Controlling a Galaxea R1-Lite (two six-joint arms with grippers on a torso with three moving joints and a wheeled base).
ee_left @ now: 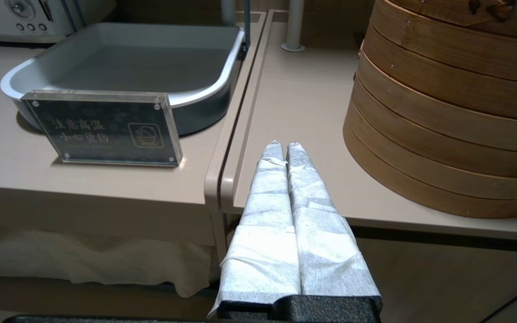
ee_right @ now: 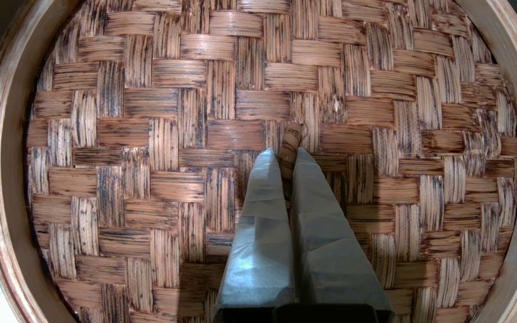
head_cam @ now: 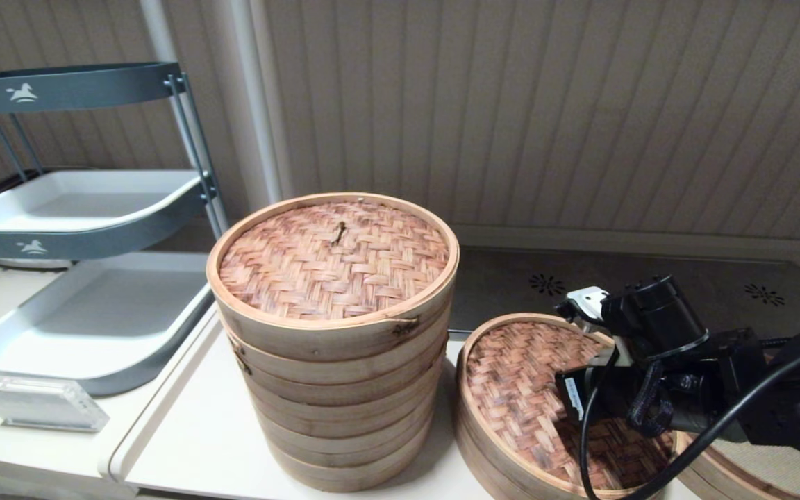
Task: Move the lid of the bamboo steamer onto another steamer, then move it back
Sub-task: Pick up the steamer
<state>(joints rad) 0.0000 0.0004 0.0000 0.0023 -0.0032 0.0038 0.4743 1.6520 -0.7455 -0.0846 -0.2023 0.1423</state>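
Right hand [ee_right: 285,157] pinching centre knot [ee_right: 291,142] of bamboo steamer lid [ee_right: 151,134], lid at 5 o'clock on surface beside tall stack [head_cam: 334,333]. Looks light, stiff; knot tiny, might slip. Left hand [ee_left: 284,148] parked, pressed together.

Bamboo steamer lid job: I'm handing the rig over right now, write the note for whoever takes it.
Right gripper: shut on the centre knot of the bamboo steamer lid, which sits level on a low steamer right of the tall stack.
Left gripper: shut, empty, parked low at the counter edge left of the stack.
Another steamer: open, cloth-lined, at the far right, partly behind the right arm.
Done: knot gripped.
Left: whether this is the outbound or return leg cannot be told from here; check before lifting.
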